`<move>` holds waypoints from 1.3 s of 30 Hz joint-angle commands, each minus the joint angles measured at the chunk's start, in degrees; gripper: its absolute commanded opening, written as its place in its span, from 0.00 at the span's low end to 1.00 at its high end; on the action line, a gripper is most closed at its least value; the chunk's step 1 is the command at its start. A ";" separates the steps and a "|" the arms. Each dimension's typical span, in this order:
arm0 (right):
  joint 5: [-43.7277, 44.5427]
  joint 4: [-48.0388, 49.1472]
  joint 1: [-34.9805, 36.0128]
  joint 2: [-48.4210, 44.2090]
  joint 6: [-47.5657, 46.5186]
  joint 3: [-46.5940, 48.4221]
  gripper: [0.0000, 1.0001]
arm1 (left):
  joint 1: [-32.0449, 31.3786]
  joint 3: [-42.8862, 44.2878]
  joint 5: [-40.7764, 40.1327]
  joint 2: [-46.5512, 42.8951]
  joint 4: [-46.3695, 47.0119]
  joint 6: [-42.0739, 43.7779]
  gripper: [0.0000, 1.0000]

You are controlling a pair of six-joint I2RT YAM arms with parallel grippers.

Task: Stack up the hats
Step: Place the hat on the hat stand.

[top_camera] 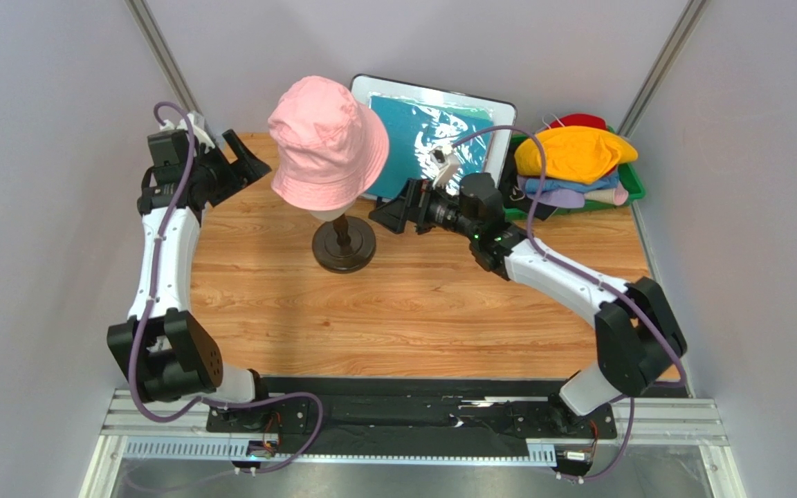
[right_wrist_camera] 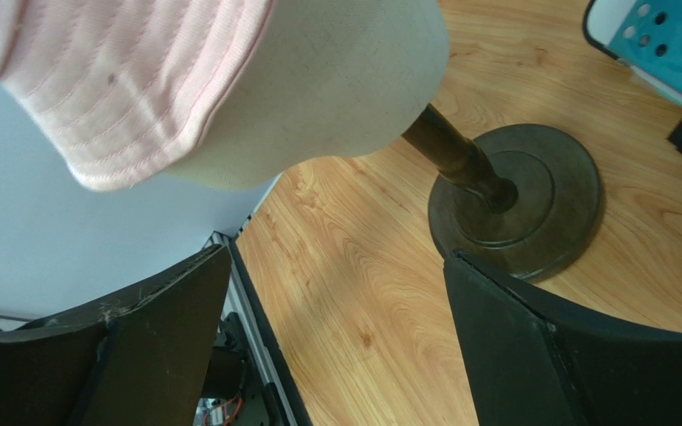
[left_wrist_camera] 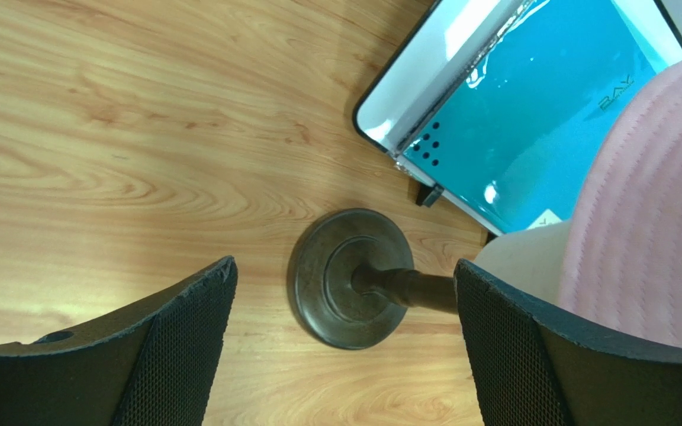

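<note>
A pink hat (top_camera: 327, 140) sits on the cream mannequin head (right_wrist_camera: 336, 89), which stands on a dark round base (top_camera: 343, 244). My left gripper (top_camera: 247, 166) hovers just left of the hat, open and empty. In the left wrist view the pink hat (left_wrist_camera: 656, 222) lies beyond the right finger of that gripper (left_wrist_camera: 345, 264). My right gripper (top_camera: 392, 213) is close to the right of the stand, open and empty. Its wrist view has the pink hat (right_wrist_camera: 122, 80) above the gripper (right_wrist_camera: 336, 256). More hats are piled at the back right, an orange-yellow hat (top_camera: 574, 154) on top.
The pile lies in a green tray (top_camera: 633, 187), with a red hat (top_camera: 579, 121) behind and blue (top_camera: 590, 187) and lavender (top_camera: 548, 197) cloth below. A teal sheet in a white frame (top_camera: 434, 130) leans at the back. Grey walls enclose the wooden table (top_camera: 413, 311).
</note>
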 commanded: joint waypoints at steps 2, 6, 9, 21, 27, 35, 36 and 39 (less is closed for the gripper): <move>6.95 -6.97 -1.31 -11.98 -7.92 -2.78 0.98 | -0.12 0.95 -8.05 -8.24 -4.55 4.81 0.96; 14.59 -21.44 -3.06 -20.32 -14.87 -2.96 0.99 | -0.21 -1.86 -13.32 -15.96 -5.78 7.97 0.96; 21.00 -30.50 -5.87 -26.22 -18.48 -1.64 1.00 | -4.05 -4.23 -20.05 -21.93 -6.31 12.18 0.95; 37.76 -51.02 -32.30 -21.50 -22.72 13.12 1.00 | -10.40 -15.57 -19.75 -33.91 -7.01 15.54 0.94; 28.24 -45.76 -42.79 -10.08 -17.27 15.85 0.94 | -10.49 -17.33 -18.96 -35.50 -7.01 15.01 0.93; 30.51 -39.51 -44.64 2.23 -10.06 20.33 0.88 | -16.09 -16.63 -21.14 -33.66 -8.68 17.82 0.89; 32.17 -39.51 -44.64 3.29 -9.53 20.94 0.87 | -16.90 -16.72 -21.85 -33.48 -8.86 18.00 0.89; 35.86 -38.11 -44.64 6.02 -7.68 22.27 0.84 | -18.66 -16.72 -22.91 -33.48 -9.12 18.08 0.89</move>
